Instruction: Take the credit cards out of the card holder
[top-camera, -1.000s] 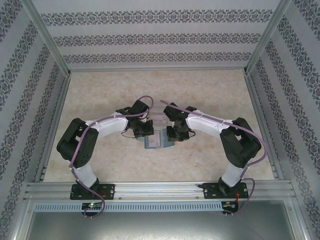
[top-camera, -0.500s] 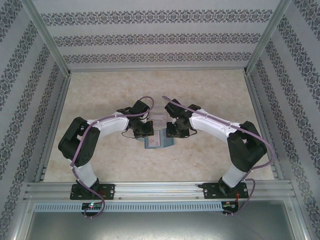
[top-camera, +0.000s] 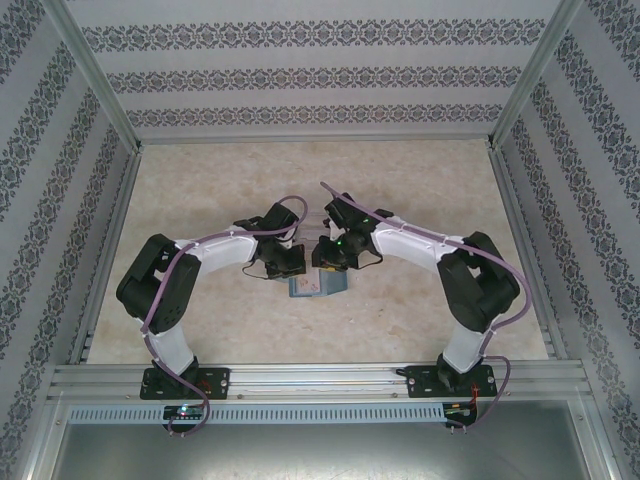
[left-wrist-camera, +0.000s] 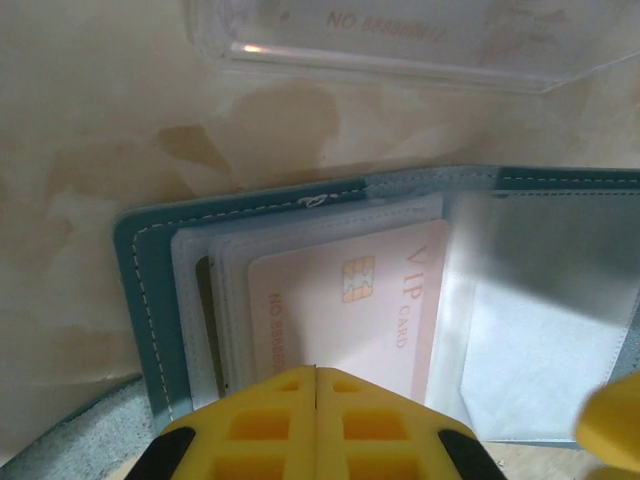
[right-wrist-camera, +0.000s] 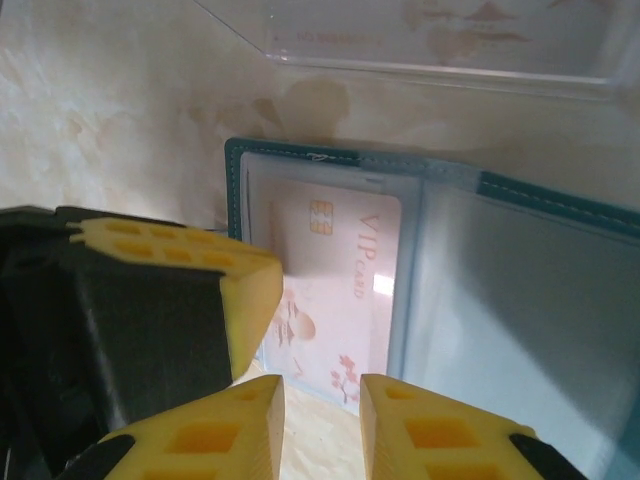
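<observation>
The left gripper (left-wrist-camera: 316, 405) is closed over the open card holder (left-wrist-camera: 145, 300); the right gripper (right-wrist-camera: 322, 400) gapes narrowly, pink credit card (right-wrist-camera: 340, 270) just ahead.

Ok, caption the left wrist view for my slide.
Shut left gripper over the open teal card holder, pink VIP card in its sleeve, clear tray beyond.

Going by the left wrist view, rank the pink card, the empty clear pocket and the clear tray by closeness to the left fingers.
1. Pink card, just ahead of the shut left fingers.
2. Empty clear pocket, off to the right.
3. Clear tray, beyond the far edge of the wallet.
</observation>
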